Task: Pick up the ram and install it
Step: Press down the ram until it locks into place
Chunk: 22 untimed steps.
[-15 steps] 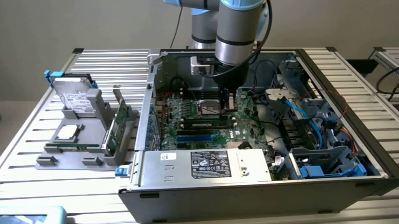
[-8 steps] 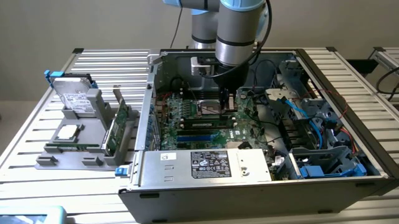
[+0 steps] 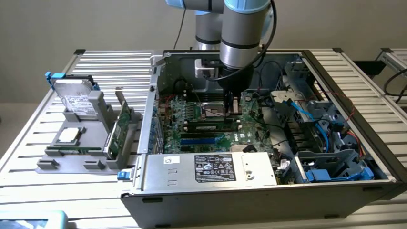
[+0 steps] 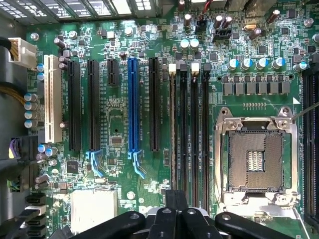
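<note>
The ram (image 3: pixel 207 127) looks to be standing edge-up in the memory slot (image 4: pixel 173 149) nearest the blue card slot (image 4: pixel 132 104), roughly 7 o'clock from the gripper (image 3: pixel 232 102) in the exterior view. The fingers (image 4: pixel 164 219) are pressed together with nothing between them, hovering in line with that slot, probably for pushing down. The open CPU socket (image 4: pixel 256 159) sits just beside it, and blue cables (image 3: pixel 299 112) crowd the case (image 3: pixel 356 95) at 3 o'clock.

Arm (image 3: pixel 239 33) held near-vertical, wrist pointed down — gripper (image 4: pixel 175 211) seen closed (fingers pressed together, nothing held).
</note>
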Motion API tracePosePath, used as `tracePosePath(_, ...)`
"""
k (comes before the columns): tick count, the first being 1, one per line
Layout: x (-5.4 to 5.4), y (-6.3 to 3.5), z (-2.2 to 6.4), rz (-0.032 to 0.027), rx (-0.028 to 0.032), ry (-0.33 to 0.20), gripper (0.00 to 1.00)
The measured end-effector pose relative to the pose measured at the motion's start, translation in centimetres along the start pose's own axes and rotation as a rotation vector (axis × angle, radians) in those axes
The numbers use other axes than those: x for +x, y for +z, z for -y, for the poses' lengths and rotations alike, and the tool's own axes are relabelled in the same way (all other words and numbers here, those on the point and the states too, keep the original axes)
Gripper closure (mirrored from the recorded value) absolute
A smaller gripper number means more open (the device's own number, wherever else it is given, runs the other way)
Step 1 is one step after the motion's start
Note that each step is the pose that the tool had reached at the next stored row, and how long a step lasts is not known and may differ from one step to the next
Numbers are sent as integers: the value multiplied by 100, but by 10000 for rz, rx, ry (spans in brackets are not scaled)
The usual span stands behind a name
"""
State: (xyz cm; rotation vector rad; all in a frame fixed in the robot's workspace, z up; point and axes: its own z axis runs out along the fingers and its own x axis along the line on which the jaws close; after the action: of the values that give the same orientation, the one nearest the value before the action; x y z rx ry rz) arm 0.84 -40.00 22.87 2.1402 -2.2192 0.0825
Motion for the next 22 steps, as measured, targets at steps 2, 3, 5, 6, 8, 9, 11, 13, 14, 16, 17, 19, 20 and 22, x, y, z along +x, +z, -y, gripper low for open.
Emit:
tracePosePath(2,0,6,0,-2,0,16,89)
tracePosePath(3,-1,10,0,-3,1,22,89)
tracePosePath(5,-1,16,-1,-3,-1,31,89)
tracePosePath(6,-1,19,0,-2,-1,36,89)
tracePosePath(8,-2,24,0,-1,-1,46,89)
tracePosePath(9,-2,25,0,-4,-3,50,89)
tracePosePath(11,-2,26,0,-2,-3,57,89)
tracePosePath(13,-3,28,-1,3,-1,62,89)
tracePosePath(14,-2,28,-2,1,-3,63,89)
tracePosePath(16,-2,29,-2,1,-3,70,89)
tracePosePath(17,-3,14,-3,14,-8,79,89)
tracePosePath(19,9,-74,-6,2,-6,91,89)
tracePosePath(20,14,-106,-11,2,-6,98,89)
tracePosePath(22,17,-134,-45,1,-8,108,89)
